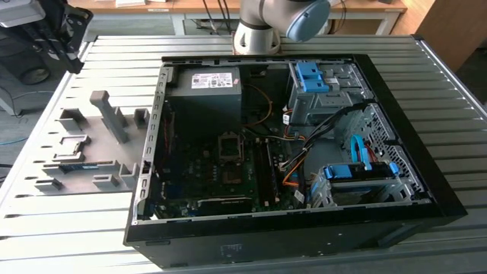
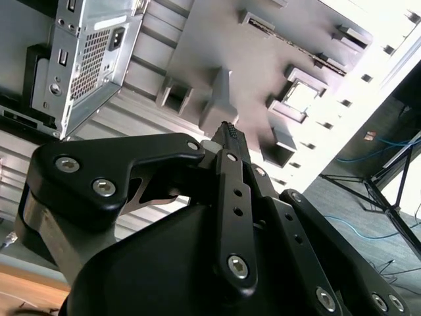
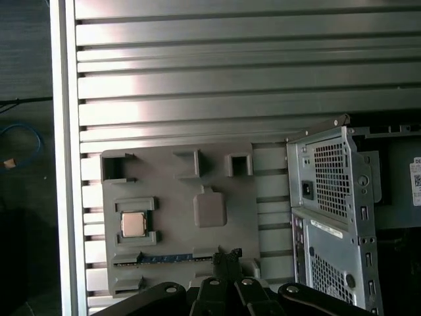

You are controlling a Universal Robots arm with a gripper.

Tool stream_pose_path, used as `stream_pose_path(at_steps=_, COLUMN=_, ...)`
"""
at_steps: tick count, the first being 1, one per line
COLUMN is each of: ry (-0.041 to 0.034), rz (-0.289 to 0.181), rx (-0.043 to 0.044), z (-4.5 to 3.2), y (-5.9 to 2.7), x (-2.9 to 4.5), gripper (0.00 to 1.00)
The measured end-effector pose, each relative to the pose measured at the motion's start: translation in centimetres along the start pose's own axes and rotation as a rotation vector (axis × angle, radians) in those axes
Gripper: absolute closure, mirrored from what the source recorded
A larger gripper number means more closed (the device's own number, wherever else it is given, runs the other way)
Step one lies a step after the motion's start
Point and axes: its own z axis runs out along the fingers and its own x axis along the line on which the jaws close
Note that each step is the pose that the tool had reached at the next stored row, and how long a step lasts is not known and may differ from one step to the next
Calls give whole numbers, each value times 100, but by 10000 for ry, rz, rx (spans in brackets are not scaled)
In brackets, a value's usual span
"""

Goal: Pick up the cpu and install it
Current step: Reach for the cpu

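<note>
- cpu [image 3: 133, 224]: 1 small square chip, dull metal face up, lying flat in a square pocket of the grey fixture tray [image 3: 217, 171]. It also shows as a bright square in that pocket in the second wrist view [image 2: 301, 97]. Nothing touches it.
- Memory stick [image 3: 164, 258]: 1 long blue-green strip seated in a slot of the tray, just beside the cpu's pocket.
- Gripper [image 3: 227, 253]: black, hanging clear of the tray and apart from the cpu. Its jaws are drawn together with nothing between them, as both wrist views show [image 2: 227, 128].
- Computer case [image 1: 304, 160]: open, lying on its side just beside the tray, on the exterior view's right of it.
- Socket frame [image 1: 230, 147]: grey metal, on the board inside the case, well apart from the tray. No silver chip shows in it.
- Table [image 1: 426, 80]: slatted metal, carrying both tray and case.
- Progress, as judged: 0 of 2 steps done. The cpu is not picked up and not installed, and the whole carry from tray to socket remains.
</note>
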Motion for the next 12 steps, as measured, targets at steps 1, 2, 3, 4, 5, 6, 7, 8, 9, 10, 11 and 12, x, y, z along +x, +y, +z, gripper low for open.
stream_pose_path(at_steps=1, ry=-1, rz=0, rx=0, z=0, y=-2, x=18, gripper=90)
stream_pose_path(at_steps=2, ry=0, rz=0, rx=0, z=-1, y=-3, x=37, gripper=90)
stream_pose_path(at_steps=3, ry=0, rz=0, rx=0, z=-1, y=-4, x=54, gripper=90)
stream_pose_path(at_steps=4, ry=-1, rz=-1, rx=0, z=-1, y=-6, x=72, gripper=90)
stream_pose_path(at_steps=5, ry=0, rz=-1, rx=0, z=-2, y=-7, x=91, gripper=90)
stream_pose_path(at_steps=6, ry=1, rz=0, rx=1, z=-3, y=-8, x=110, gripper=90)
stream_pose_path(at_steps=7, ry=0, rz=0, rx=0, z=-3, y=-10, x=130, gripper=90)
stream_pose_path(at_steps=8, ry=0, rz=0, rx=0, z=-3, y=-11, x=150, gripper=90)
stream_pose_path(at_steps=9, ry=0, rz=1, rx=0, z=-3, y=-13, x=170, gripper=90)
stream_pose_path(at_steps=10, ry=0, rz=0, rx=0, z=-4, y=-14, x=189, gripper=90)
stream_pose_path(at_steps=11, ry=0, rz=0, rx=0, z=-4, y=-16, x=207, gripper=90)
stream_pose_path(at_steps=12, ry=0, rz=1, rx=0, z=-4, y=-17, x=225, gripper=90)
